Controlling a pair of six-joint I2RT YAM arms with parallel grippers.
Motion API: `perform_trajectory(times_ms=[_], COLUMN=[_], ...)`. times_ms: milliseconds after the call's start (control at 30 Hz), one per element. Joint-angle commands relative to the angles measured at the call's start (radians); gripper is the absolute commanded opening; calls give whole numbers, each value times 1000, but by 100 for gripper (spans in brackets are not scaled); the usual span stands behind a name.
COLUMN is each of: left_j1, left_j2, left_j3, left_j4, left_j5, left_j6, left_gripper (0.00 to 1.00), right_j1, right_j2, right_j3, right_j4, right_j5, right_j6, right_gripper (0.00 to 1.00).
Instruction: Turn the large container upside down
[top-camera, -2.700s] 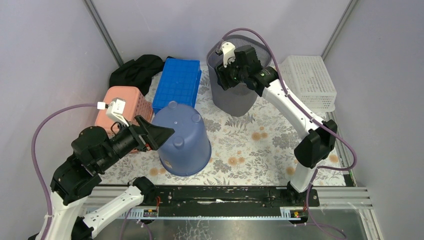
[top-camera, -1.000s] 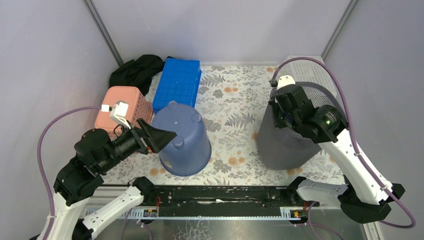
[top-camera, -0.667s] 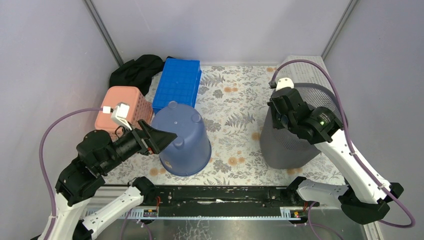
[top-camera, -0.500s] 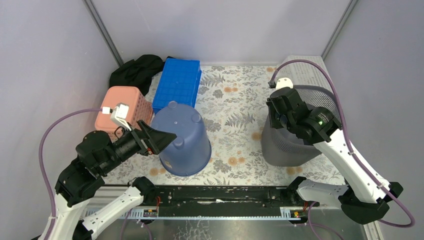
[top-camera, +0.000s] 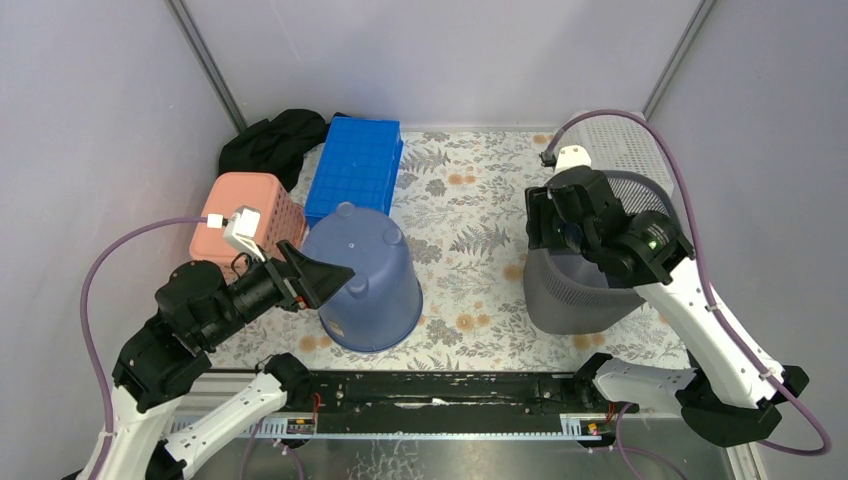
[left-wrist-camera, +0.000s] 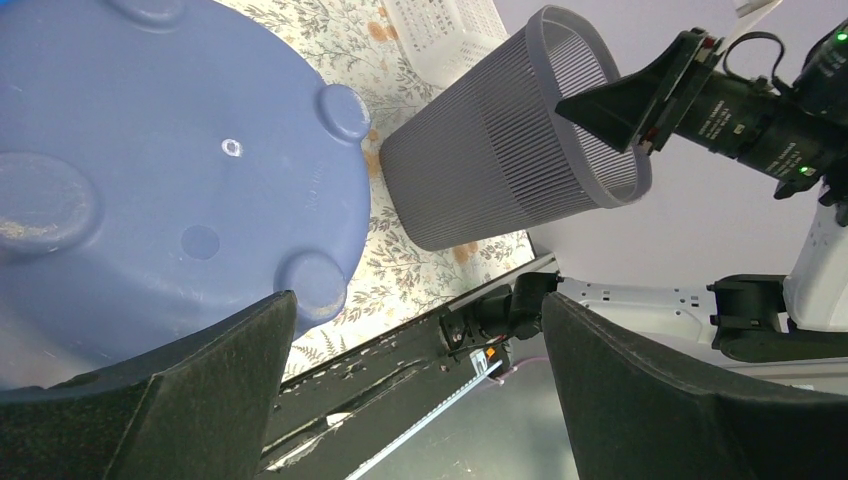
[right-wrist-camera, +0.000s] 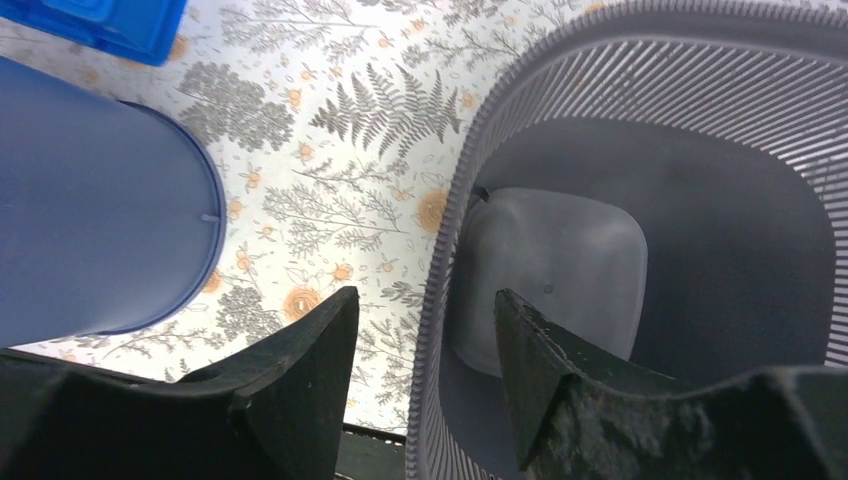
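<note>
Basket (top-camera: 575, 300), grey ribbed plastic, stands upright at 4 o'clock on the mat (top-camera: 470, 230). We judge it light, thin-walled and springy, best pinched at its rim, which the right gripper (right-wrist-camera: 422, 300) straddles at 9 o'clock, fingers part-way apart and not clamping. Left gripper (top-camera: 322, 272) gapes wide over the inverted blue tub (top-camera: 365, 290); open mat lies toward the basket's 10 o'clock, while the white crate (top-camera: 630, 150) crowds 12.

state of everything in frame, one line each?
purple bucket: upside down, base up.
grey mesh bin: upright, mouth up, empty.
left gripper: open, by the bucket, holding nothing.
right gripper: open, fingers straddling the bin's rim.
pink basket: looks base up.
blue crate: flat, gridded face up.
black cloth: crumpled.
</note>
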Motion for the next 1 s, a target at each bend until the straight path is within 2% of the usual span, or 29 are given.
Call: perform_trajectory(times_ms=[0,167,367,633,733,833,967], left_j1=[-6,-5,-5,-6,-5,-5,-6], left_j2=[0,12,42,90,135,124,129], left_j3=[-1,2,19,76,122,149,167], left_j4=[39,36,-8,-163,-246,-275,-322], left_j5=[-19,-22,-43,-234,-296,-333,-359], left_j6=[15,23,41,62,74,72,68], left_gripper=[100,100,100,100,100,100,100], right_j1=[6,6,6,10,69,149,208], right_j2=[11,8,-2,31,83,148,222], right_j3=[90,145,202,159,161,182,194], right_j4=[34,46,101,289,319,328,350], right_j5=[-43,-88,-250,-556,-525,-435,-400], right_j6=[-16,-14,-13,47,59,50,49], right_gripper=[61,62,62,58,55,54,54])
